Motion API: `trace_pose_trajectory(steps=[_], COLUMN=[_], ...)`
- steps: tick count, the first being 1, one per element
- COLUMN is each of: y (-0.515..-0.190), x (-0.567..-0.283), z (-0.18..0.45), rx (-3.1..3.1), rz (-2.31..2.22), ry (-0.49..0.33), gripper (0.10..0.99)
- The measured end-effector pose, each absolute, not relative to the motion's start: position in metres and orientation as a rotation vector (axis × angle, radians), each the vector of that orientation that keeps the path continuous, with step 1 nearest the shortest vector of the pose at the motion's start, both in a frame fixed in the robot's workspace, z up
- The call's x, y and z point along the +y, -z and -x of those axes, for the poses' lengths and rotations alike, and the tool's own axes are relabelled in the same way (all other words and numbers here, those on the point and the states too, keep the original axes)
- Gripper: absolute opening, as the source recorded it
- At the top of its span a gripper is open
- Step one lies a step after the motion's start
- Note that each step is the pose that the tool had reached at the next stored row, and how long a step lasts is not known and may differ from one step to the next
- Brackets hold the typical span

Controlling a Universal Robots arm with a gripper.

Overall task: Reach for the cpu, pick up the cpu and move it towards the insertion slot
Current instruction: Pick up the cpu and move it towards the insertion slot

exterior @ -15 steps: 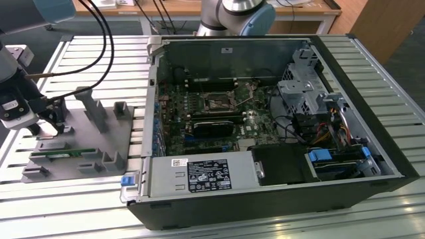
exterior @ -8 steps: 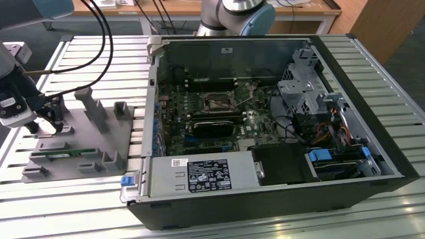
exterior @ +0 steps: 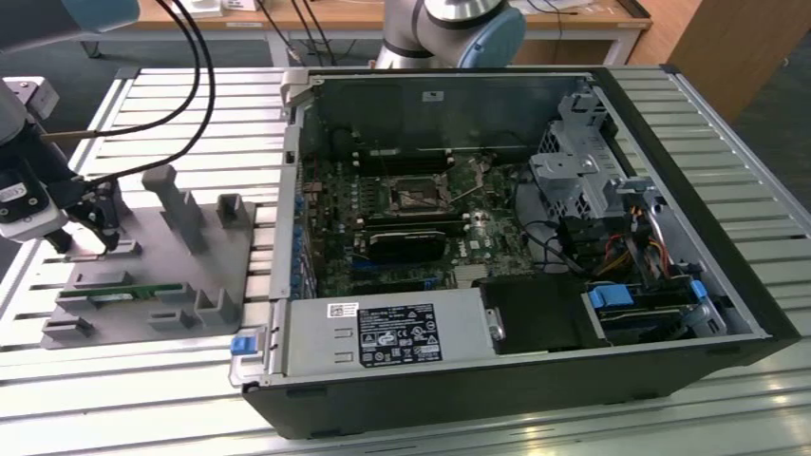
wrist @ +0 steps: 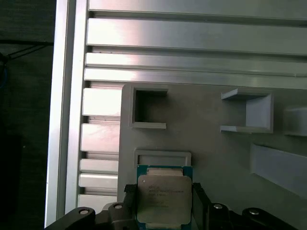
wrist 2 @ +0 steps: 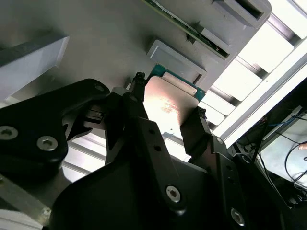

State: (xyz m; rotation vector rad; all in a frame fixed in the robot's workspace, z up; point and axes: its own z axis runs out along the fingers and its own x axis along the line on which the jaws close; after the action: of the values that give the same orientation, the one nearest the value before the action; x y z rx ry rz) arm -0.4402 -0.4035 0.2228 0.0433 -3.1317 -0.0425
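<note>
My claw (wrist 2: 169, 96) is clamped on the cpu (wrist: 162, 199), edge to edge; gray fixture plate (wrist: 211, 143) right beneath the claw.

One cpu (wrist: 163, 199) is sitting on one gray holder plate (exterior: 152, 247), and one tool (exterior: 89, 233) is hovering at that plate. One green memory stick (exterior: 127, 293) is lying on the same plate. One open computer case (exterior: 507, 380) is taking up much of the desk (exterior: 190, 104). One insertion slot (exterior: 416, 197) is showing inside it, and one labelled power supply box (exterior: 380, 334) is sitting in it. Two black cables (exterior: 200, 66) are trailing toward the tool. One arm (exterior: 450, 28) is rising behind the case.
</note>
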Motion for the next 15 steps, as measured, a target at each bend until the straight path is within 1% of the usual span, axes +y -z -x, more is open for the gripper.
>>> trace_pose_trajectory(steps=[15], y=[-0.2275], x=[-0.4035], z=[0.4402], rx=[-3.132], rz=[-0.043], ry=[0.043], gripper=[0.545])
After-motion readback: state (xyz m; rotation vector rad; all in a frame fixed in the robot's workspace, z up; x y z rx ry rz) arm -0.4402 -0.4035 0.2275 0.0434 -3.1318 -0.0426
